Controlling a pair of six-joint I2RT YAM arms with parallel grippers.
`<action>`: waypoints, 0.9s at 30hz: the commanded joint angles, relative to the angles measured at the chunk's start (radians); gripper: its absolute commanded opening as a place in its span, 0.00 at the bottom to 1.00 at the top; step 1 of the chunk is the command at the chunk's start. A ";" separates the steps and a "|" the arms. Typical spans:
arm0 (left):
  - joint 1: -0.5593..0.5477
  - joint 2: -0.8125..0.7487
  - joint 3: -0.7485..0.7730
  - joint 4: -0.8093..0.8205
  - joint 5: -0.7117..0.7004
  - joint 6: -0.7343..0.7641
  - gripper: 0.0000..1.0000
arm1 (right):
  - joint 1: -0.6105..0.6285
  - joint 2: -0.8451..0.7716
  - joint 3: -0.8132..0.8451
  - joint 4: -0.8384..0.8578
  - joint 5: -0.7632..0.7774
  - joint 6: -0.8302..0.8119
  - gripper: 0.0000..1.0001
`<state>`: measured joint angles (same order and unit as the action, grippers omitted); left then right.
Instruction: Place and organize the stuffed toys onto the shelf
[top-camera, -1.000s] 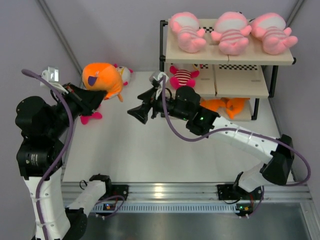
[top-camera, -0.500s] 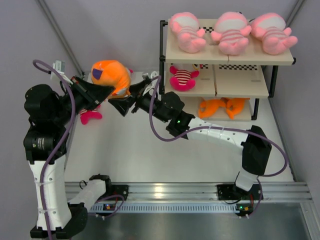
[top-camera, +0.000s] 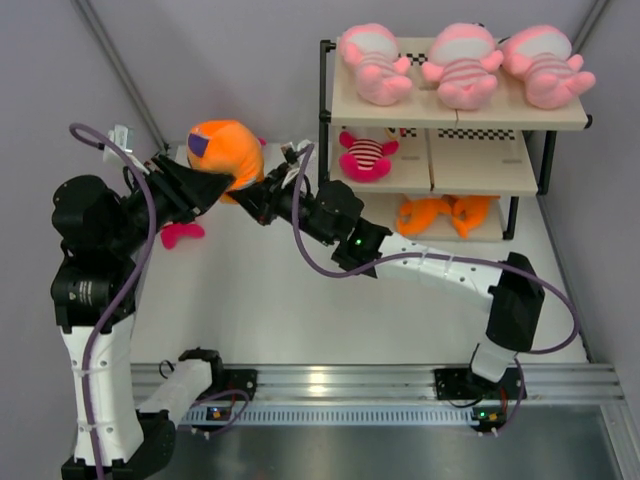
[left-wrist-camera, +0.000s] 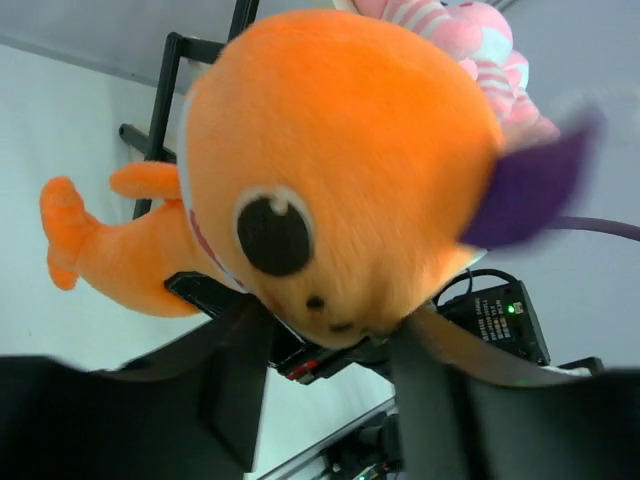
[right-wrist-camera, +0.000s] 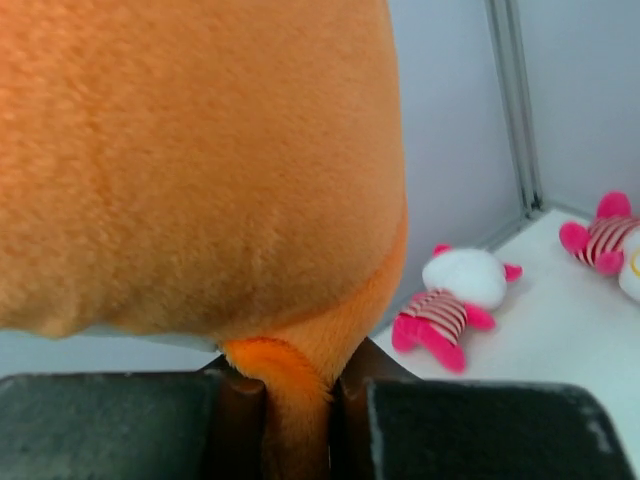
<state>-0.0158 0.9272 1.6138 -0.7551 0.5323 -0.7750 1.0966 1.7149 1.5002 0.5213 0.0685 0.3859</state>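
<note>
An orange fish-like stuffed toy (top-camera: 225, 150) hangs in the air left of the shelf (top-camera: 470, 118), between my two grippers. My right gripper (top-camera: 256, 197) is shut on an orange flap at the toy's (right-wrist-camera: 200, 150) underside, pinched between its fingers (right-wrist-camera: 298, 385). My left gripper (top-camera: 212, 186) has its jaws apart, and the toy's face (left-wrist-camera: 340, 170) sits just above and between its tips (left-wrist-camera: 330, 320). Three pale pink toys (top-camera: 462, 65) lie on the top board, a hot-pink one (top-camera: 365, 155) on the middle board and orange ones (top-camera: 450, 212) at the bottom.
A hot-pink toy (top-camera: 180, 235) lies on the table under my left arm. The right wrist view shows one such toy (right-wrist-camera: 450, 305) by the back wall and another (right-wrist-camera: 600, 240) to its right. The right half of the middle board (top-camera: 480, 165) is bare.
My right gripper has swung left to the orange toy and closed on it. The left jaws, shut on the toy before, have spread apart. The toy has moved a little right.
</note>
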 joint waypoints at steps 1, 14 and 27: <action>0.004 -0.053 -0.014 0.040 -0.103 0.170 0.57 | 0.003 -0.113 0.040 -0.212 -0.058 -0.007 0.00; 0.002 -0.143 -0.213 -0.035 -0.382 0.640 0.86 | 0.006 -0.466 -0.475 -0.673 -0.353 0.206 0.00; 0.002 -0.143 -0.388 -0.052 -0.405 0.701 0.84 | -0.105 -0.586 -0.920 -0.575 -0.372 0.367 0.00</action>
<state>-0.0174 0.8066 1.2350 -0.8253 0.1398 -0.1009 1.0569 1.1809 0.6102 -0.1547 -0.2783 0.7063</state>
